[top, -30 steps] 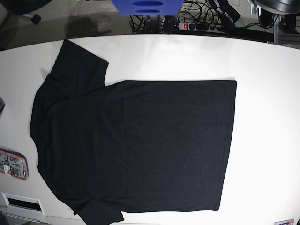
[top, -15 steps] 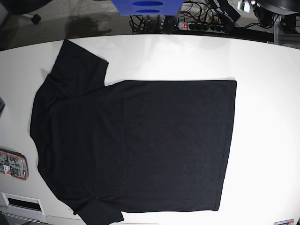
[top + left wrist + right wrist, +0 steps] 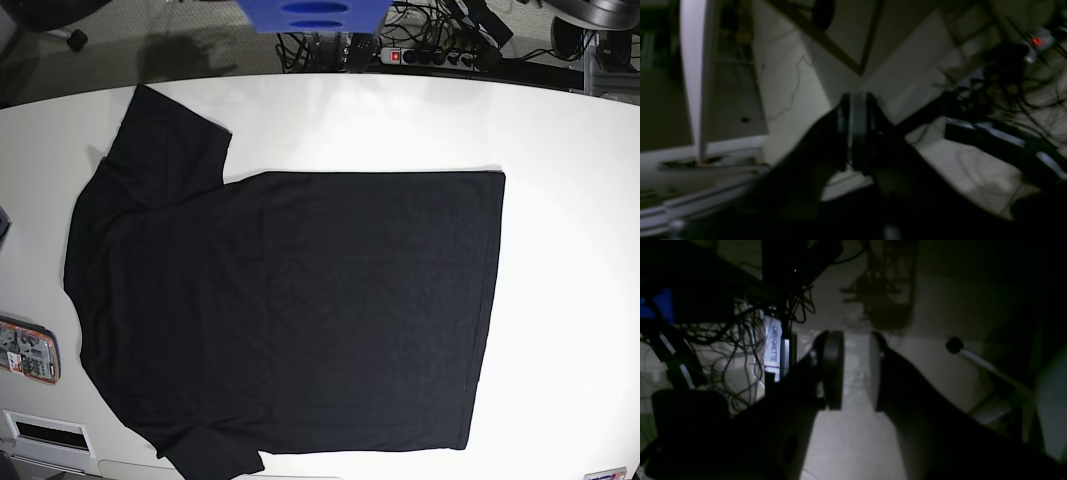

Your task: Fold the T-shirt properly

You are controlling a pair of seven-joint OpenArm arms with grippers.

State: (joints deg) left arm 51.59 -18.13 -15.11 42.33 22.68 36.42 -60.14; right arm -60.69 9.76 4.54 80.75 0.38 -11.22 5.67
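Here we see the T-shirt (image 3: 290,310) spread flat on the white surface (image 3: 570,250), long axis running left-right, collar end on the base view's left. Neither arm is over it, so we cannot judge which is nearer. Right end effector (image 3: 855,370) is parted and empty; left end effector (image 3: 853,131) looks barely parted, empty.

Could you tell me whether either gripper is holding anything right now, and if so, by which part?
Nothing is held. The right gripper is open and empty, the left gripper grips nothing, and the T-shirt lies flat.
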